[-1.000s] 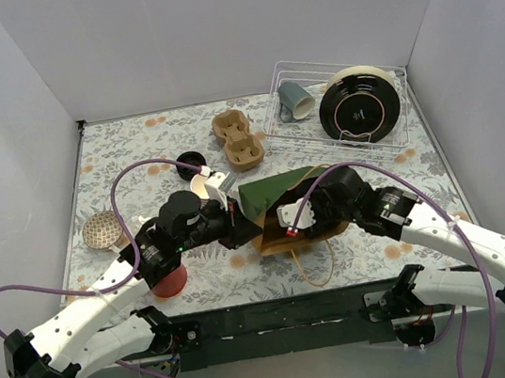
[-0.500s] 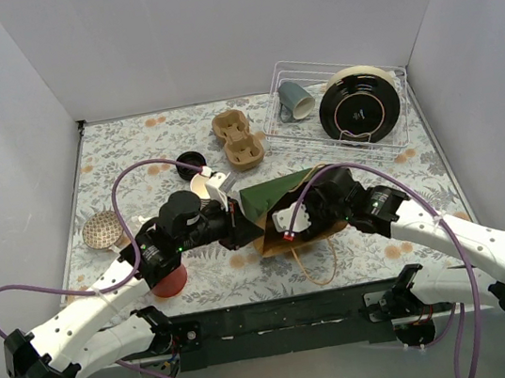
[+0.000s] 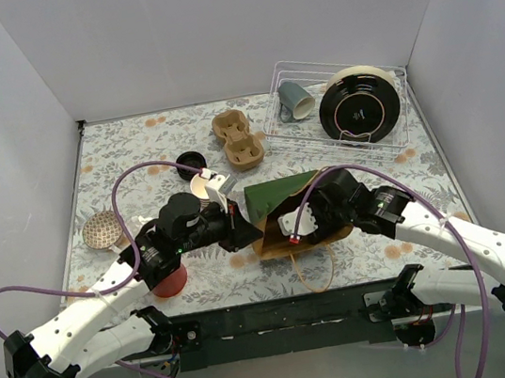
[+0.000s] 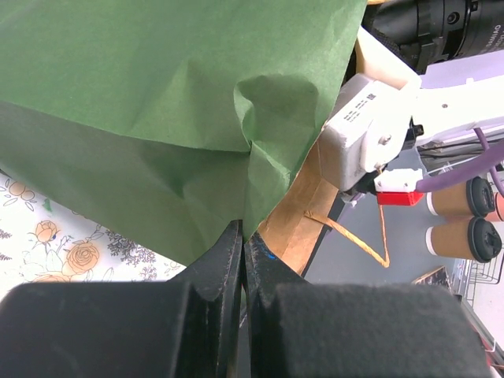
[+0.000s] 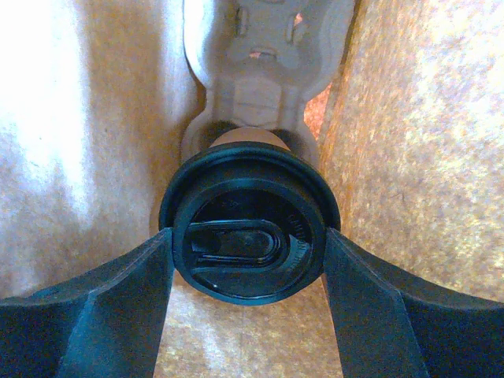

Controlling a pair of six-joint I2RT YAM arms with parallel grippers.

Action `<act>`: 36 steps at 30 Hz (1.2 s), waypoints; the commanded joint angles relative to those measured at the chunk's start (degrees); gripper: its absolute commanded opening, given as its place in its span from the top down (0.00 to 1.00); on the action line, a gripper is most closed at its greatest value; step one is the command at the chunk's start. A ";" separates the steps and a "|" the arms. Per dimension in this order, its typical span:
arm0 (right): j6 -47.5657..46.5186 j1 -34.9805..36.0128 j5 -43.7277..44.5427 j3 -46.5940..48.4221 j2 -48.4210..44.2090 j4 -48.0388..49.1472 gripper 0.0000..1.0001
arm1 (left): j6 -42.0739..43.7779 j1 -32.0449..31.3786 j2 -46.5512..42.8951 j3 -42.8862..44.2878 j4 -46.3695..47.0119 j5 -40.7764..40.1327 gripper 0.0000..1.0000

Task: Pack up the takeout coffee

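Observation:
A paper bag, green outside and brown inside, stands upright mid-table. My left gripper is shut on the bag's green edge, its jaws pressed together on the paper. My right gripper reaches into the bag's mouth. In the right wrist view it is shut on the black lid of a takeout coffee cup, which sits in a pulp carrier inside the bag. Two more lidded kraft cups show at the right edge of the left wrist view.
An open kraft cup and a loose black lid lie behind my left gripper. A pulp carrier sits at the back. A clear rack holds a grey-blue mug and a black plate. Red cup and mesh strainer stand left.
My right gripper has pushed a little further into the bag and its arm has dropped lower. The bag's green side has shifted and spread. My left arm has hardly moved.

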 commanded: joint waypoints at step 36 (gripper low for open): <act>-5.26 -2.96 -4.76 -3.37 5.68 12.00 0.81 | -4.99 1.75 -1.51 -2.56 1.70 4.94 1.00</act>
